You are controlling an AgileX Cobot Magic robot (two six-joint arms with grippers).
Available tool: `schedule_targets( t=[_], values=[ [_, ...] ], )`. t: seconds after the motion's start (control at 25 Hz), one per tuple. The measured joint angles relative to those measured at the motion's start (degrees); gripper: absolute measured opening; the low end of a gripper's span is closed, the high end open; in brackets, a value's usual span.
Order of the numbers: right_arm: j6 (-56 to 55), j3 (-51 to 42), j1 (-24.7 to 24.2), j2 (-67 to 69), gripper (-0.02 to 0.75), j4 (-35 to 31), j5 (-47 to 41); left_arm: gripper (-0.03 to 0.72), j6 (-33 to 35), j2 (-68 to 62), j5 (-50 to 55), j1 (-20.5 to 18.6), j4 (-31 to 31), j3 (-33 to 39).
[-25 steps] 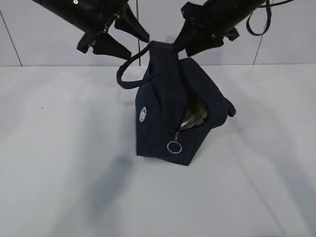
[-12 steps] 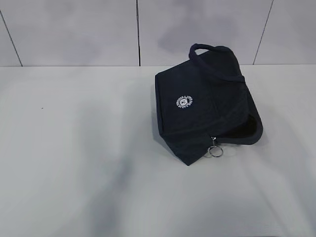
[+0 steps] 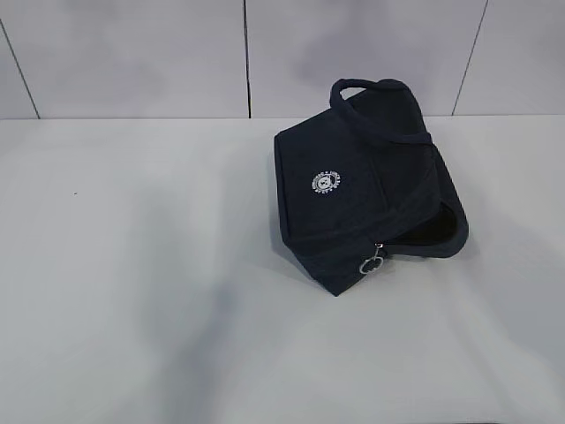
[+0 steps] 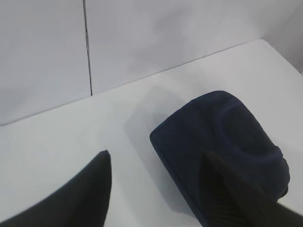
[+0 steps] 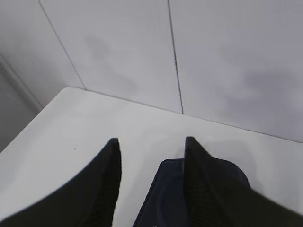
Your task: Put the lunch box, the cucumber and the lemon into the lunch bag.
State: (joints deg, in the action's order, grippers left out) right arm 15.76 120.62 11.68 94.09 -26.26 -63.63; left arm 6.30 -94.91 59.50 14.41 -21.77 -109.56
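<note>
Seemingly at the final step, the bag [image 3: 366, 208] lies tipped on the surface [image 3: 132, 291], mouth part open, contents unseen, while left gripper [image 4: 156, 189] and right gripper [image 5: 151, 175] hover above, open and empty; next, likely righting or zipping it.

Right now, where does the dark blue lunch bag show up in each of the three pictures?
Exterior view: the lunch bag sits right of centre on the white table.
Left wrist view: lower right, partly behind a tool finger.
Right wrist view: bottom centre, between the tool fingers.
Shared landmark: the dark wall seam behind the table.
</note>
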Motion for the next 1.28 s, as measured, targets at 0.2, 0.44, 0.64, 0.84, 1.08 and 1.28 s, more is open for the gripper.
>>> schedule_targets(
  t=[0.2,0.44,0.64,0.84,1.08,1.28],
  values=[
    [0.23,-19.90,0.00,-11.05,0.328,0.12,14.82,0.425,0.09,2.37,-2.68,3.20,4.14,0.00],
    [1.75,-53.18,0.00,-26.90,0.328,0.12,41.34,0.424,0.11,2.75,-10.87,10.43,10.73,1.72],
    [2.04,-69.65,0.00,-31.79,0.328,-0.07,52.11,0.424,0.21,2.84,-23.14,16.26,12.95,11.91],
    [2.29,-73.36,-0.32,-29.43,0.328,-0.98,51.52,0.424,0.21,2.50,-32.34,20.04,13.83,25.51],
    [2.41,-71.75,-7.20,-22.01,0.328,-2.56,42.30,0.424,0.21,1.80,-33.92,20.44,13.86,29.33],
    [5.71,-67.01,-11.68,-14.90,0.328,-5.27,36.73,0.424,0.21,1.80,-34.57,20.44,12.34,29.33]
  ],
)
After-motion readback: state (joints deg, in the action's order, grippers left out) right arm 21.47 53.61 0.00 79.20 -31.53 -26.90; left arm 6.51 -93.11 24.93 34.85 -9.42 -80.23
